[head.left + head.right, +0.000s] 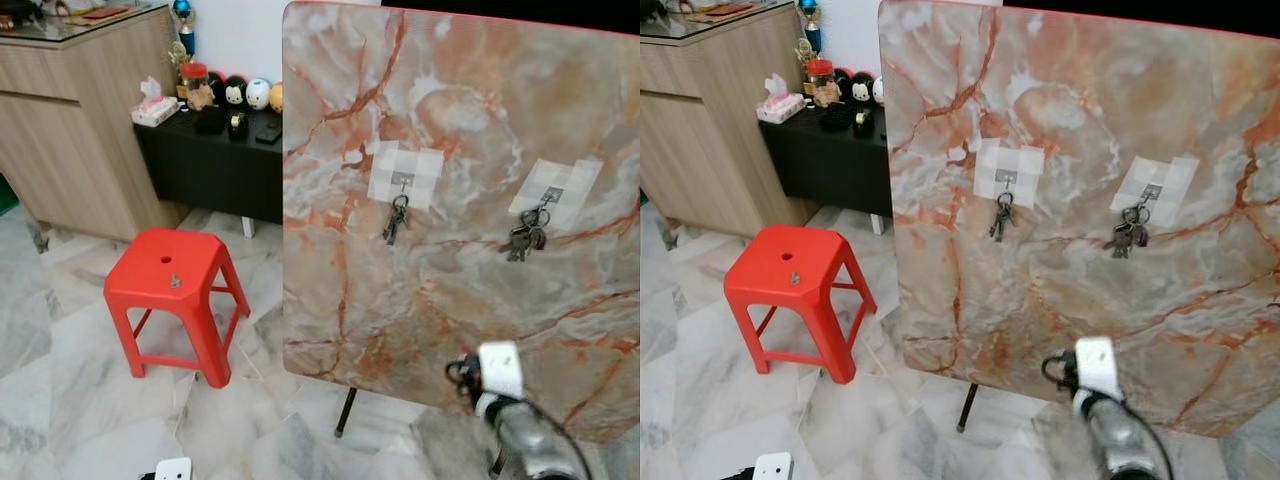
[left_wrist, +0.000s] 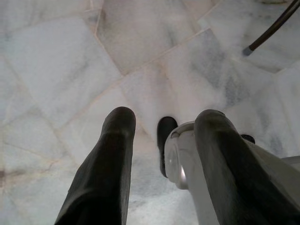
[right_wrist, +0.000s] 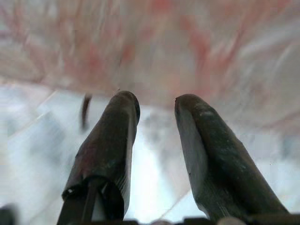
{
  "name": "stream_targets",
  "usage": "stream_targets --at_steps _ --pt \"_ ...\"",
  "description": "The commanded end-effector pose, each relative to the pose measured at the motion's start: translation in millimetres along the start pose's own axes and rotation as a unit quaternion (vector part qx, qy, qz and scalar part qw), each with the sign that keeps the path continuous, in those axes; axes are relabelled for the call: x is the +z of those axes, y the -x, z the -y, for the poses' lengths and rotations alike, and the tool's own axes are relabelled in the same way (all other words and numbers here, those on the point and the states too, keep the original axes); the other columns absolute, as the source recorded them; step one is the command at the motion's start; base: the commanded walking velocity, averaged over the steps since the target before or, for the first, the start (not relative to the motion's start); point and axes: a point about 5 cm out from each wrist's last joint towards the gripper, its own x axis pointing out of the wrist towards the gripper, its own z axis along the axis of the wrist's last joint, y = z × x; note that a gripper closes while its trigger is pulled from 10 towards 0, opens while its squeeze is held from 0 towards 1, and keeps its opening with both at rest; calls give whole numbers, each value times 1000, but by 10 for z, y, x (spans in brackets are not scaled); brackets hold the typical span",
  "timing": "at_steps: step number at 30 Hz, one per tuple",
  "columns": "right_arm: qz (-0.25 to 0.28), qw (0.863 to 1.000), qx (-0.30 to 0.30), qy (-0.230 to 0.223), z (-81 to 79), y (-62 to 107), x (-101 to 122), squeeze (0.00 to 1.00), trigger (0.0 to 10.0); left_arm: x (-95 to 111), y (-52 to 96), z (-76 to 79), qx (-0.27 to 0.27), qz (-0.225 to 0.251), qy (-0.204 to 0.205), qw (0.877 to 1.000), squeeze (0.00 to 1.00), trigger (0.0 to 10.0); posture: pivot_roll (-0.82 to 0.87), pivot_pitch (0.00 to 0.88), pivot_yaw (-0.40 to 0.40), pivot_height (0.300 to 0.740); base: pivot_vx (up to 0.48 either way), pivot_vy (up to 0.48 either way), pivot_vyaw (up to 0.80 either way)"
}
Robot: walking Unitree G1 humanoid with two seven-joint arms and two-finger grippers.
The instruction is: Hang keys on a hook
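Nearest the head camera, the right gripper [image 3: 154, 122] hovers low before the marble board [image 1: 470, 120], its fingers parted with nothing between them. That board stands propped upright, apparently so its two taped hooks face the robot. One bunch of keys [image 1: 396, 220] hangs from the left hook [image 1: 402, 181], another bunch [image 1: 526, 238] from the right. By the floor, the left gripper [image 2: 164, 136] hangs idle, spread and empty.

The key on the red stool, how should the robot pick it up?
The key lies flat and alone on the stool, near the hole in the seat. Best guess: come straight down from above and pinch across its narrow width. It looks too small to tell which end is the head.
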Motion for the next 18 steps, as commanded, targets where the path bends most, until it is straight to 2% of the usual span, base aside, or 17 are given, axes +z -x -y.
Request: stream_targets --at_steps 1,3,4,7,11,18 --pt "-33 999 -17 -28 41 27 -142 0 10000 -34 5 -9 3 -12 -5 1000 0 10000 31 0 -69 718 0 0 0" --pt "-78 995 -25 -53 19 87 -389 0 10000 -34 5 -12 6 -12 -6 1000 0 10000 26 0 -67 718 0 0 0" --pt "-78 995 -25 -53 19 87 -389 0 10000 -34 5 -12 6 -12 -6 1000 0 10000 26 0 -67 718 0 0 0" --pt "-126 989 -19 -73 -38 190 -694 0 10000 -69 16 2 8 -13 1 1000 0 10000 56 0 -89 718 0 0 0" --pt "-128 988 -19 -86 -64 208 -742 0 10000 -92 22 7 4 -18 -1 1000 0 10000 32 0 -70 718 0 0 0" --pt "-143 985 -40 -93 33 246 -819 0 10000 -120 33 -10 -3 -24 -8 1000 0 10000 10 0 -47 718 0 0 0"
